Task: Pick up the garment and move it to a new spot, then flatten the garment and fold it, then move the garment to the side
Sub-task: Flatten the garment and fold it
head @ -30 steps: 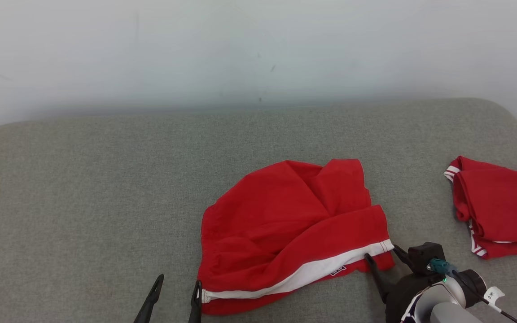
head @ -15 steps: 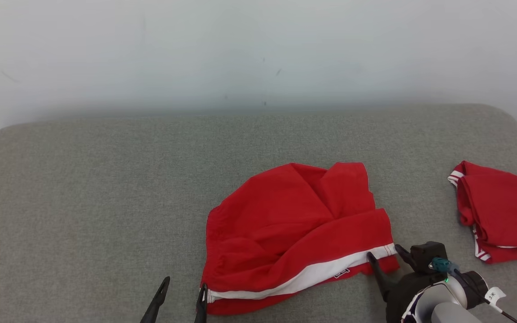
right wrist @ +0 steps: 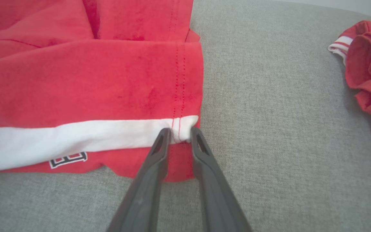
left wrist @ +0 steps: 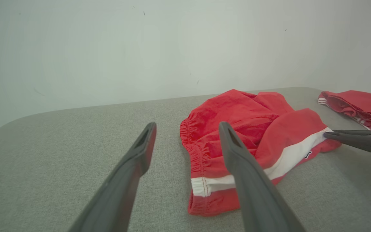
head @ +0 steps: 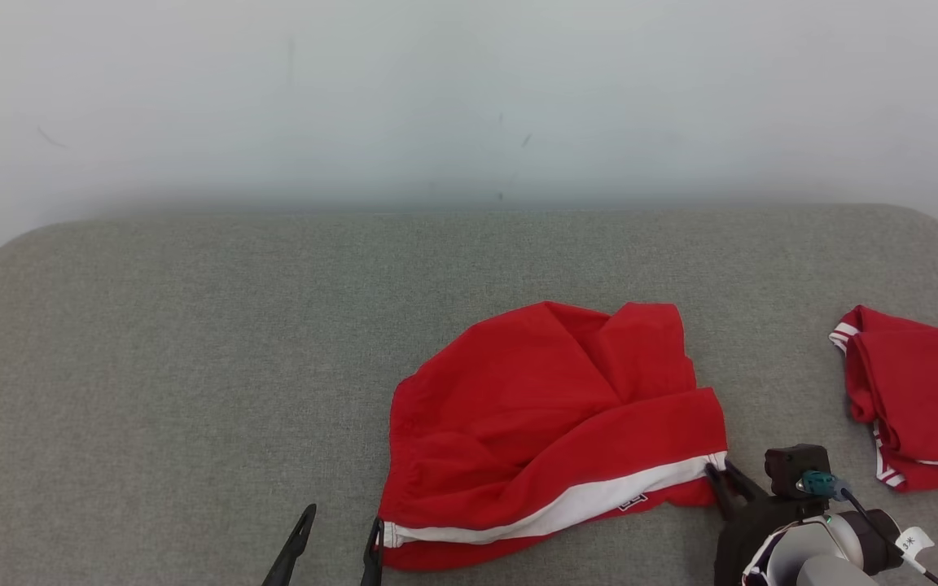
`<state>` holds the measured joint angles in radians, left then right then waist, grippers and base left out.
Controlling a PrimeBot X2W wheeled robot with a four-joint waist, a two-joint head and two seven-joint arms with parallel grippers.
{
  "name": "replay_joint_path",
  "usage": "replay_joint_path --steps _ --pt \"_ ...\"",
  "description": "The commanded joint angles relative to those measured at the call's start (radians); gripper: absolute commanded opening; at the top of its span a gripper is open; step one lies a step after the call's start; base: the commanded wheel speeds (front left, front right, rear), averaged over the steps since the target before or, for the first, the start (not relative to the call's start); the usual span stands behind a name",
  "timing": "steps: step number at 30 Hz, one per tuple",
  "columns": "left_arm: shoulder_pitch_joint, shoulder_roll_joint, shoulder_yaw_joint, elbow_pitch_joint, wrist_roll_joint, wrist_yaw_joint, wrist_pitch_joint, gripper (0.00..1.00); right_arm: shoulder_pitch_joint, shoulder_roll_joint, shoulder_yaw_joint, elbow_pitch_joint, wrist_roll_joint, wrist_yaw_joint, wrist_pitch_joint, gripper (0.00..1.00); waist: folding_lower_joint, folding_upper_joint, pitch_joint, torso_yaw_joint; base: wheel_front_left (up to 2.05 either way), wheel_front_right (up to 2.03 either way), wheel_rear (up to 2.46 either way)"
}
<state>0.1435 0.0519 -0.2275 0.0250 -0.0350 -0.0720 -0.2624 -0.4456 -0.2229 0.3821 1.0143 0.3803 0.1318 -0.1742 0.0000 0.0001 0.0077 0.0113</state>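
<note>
The red shorts (head: 550, 415) lay rumpled on the grey upholstered surface (head: 151, 366), right of its middle and near the front edge, their white side stripe (head: 567, 505) facing me. They had not shifted on the cloth since a second before; only my head camera had moved. My right fingers (right wrist: 161, 151), which a moment earlier stood wide astride the leg hem, had drawn in and now pinched the hem corner where the stripe ends, a small pucker of white caught between the tips. My left fingers (left wrist: 238, 161) were spread wide as before, holding nothing, one tip just beside the waistband end of the stripe. A second red garment (head: 917, 407) lay bunched well off to the right.
</note>
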Motion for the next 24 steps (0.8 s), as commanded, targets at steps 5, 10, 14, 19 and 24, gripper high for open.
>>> replay_joint_path --steps 5,10,14,19,24 --pt "-0.001 0.003 0.001 0.001 0.009 0.0 -0.002 1.0 0.003 -0.006 0.008 0.002 -0.006 -0.002 -0.012 0.0 0.0 -0.0001 0.001 -0.001 0.0 0.0 0.0" --pt "0.006 0.003 0.003 0.002 0.006 0.002 -0.002 1.0 0.007 -0.013 0.015 -0.01 -0.014 -0.002 -0.025 0.0 0.0 -0.0001 -0.004 -0.006 0.0 0.0 0.0" --pt "0.006 0.002 -0.003 0.015 -0.007 0.0 -0.002 1.0 0.019 -0.03 0.003 -0.03 -0.022 -0.002 -0.036 0.0 0.0 -0.0001 -0.01 -0.012 0.0 0.0 0.0" --pt "-0.033 0.005 -0.017 0.126 -0.056 -0.025 0.002 1.0 0.037 -0.056 -0.019 -0.058 -0.036 -0.002 -0.024 0.0 0.0 -0.0001 -0.014 -0.02 0.0 0.0 0.0" --pt "-0.108 0.022 -0.077 0.252 -0.098 -0.052 0.073 1.0 0.066 -0.07 -0.027 -0.083 -0.039 -0.002 -0.003 0.0 0.0 -0.0001 -0.015 -0.026 0.0 0.0 0.0"
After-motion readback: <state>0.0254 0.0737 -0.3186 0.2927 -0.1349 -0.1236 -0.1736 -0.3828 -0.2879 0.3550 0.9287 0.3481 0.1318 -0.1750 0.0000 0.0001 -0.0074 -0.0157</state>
